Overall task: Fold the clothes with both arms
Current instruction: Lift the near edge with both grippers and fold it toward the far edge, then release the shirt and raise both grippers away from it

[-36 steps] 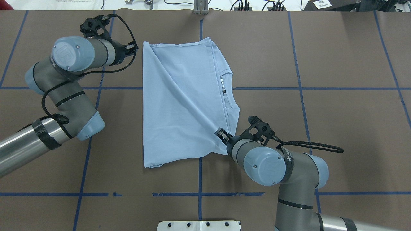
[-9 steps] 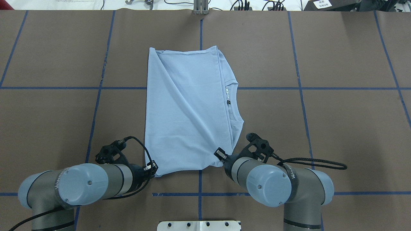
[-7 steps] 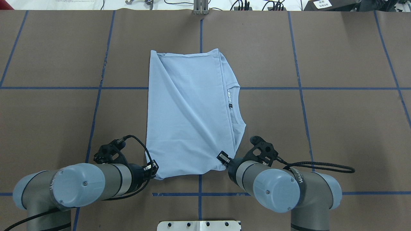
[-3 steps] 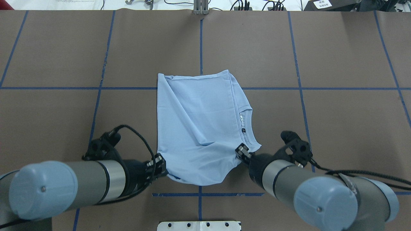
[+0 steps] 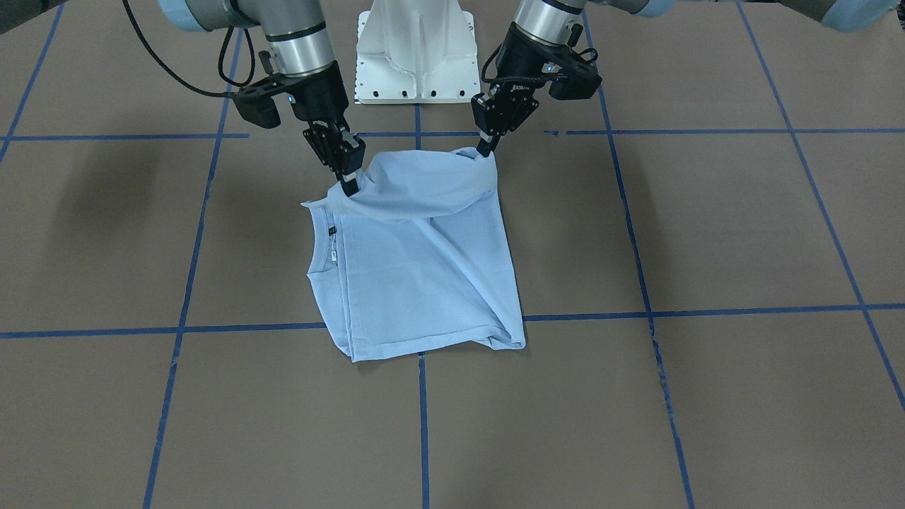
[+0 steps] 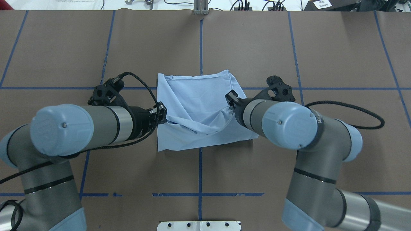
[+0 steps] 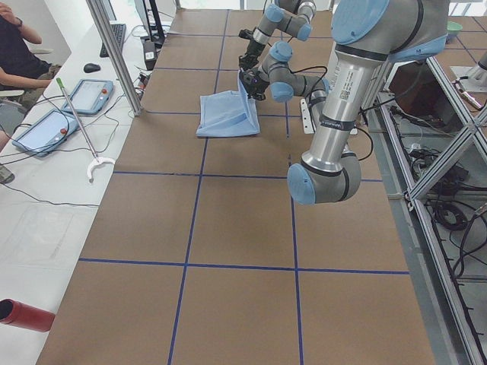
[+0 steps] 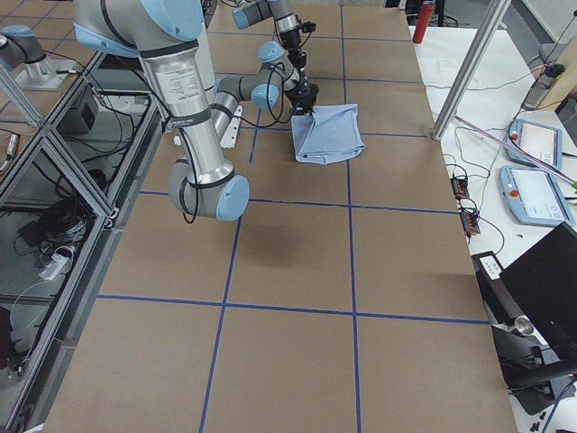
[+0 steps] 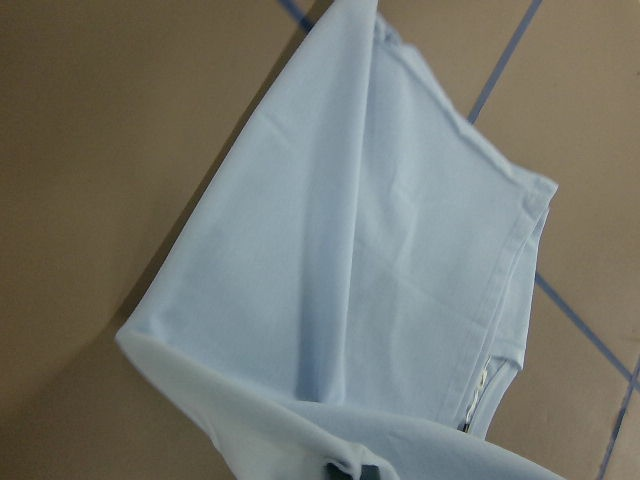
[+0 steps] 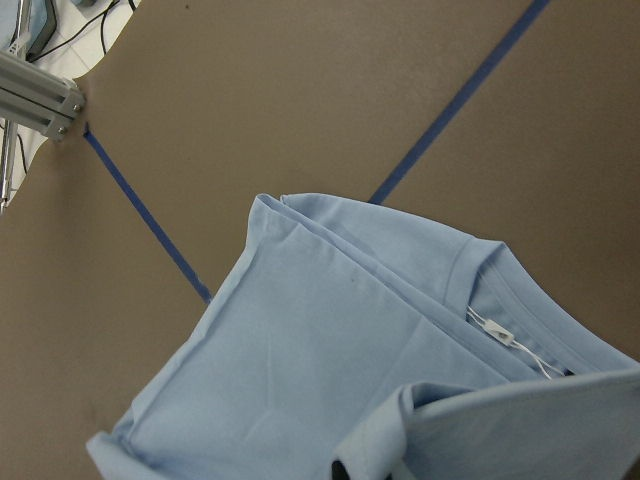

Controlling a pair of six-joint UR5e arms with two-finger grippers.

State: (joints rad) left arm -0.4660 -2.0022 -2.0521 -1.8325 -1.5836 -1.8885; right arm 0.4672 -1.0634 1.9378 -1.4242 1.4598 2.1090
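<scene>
Folding in progress: the left gripper (image 6: 162, 117) and right gripper (image 6: 229, 99) are each clamped on a near corner of the shirt (image 6: 192, 93). Its far half lies in the middle of the table (image 6: 289, 48). The cloth sags between them, evidently light and limp. The corners look like the surest hold.

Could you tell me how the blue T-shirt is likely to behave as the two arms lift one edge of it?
Probably floppy: the T-shirt sags between the left gripper and right gripper. Likely light, since two small pinches raise the edge. The part on the table may drag along.
</scene>
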